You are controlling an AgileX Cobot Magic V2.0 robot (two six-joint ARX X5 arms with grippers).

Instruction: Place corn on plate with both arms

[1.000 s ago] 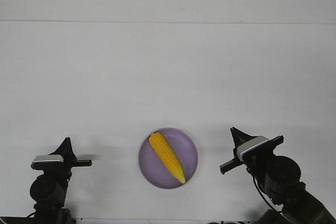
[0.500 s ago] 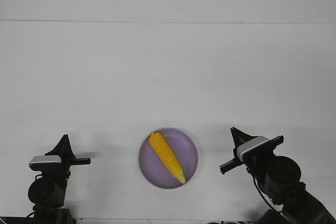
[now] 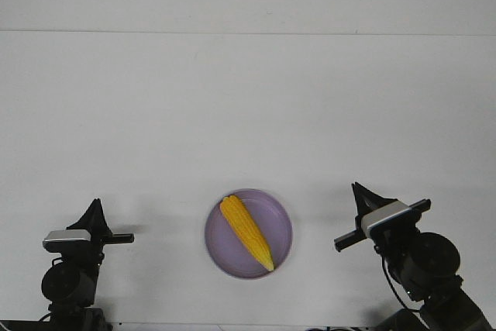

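Observation:
The yellow-orange corn (image 3: 246, 232) lies diagonally on the lavender plate (image 3: 225, 257), its pointed tip toward the plate's front right rim. The plate sits near the table's front edge, between the two arms. My left gripper (image 3: 95, 208) is left of the plate and well apart from it; its prongs meet in one point and hold nothing. My right gripper (image 3: 359, 191) is right of the plate and clear of it; its prongs are also together and empty.
The white table (image 3: 248, 114) stretches away behind the plate to a far edge line near the top of the front view. Both arm bases sit at the front corners.
My right arm has drawn back to the right, away from the plate. My left arm has barely moved. The corn and plate have not moved.

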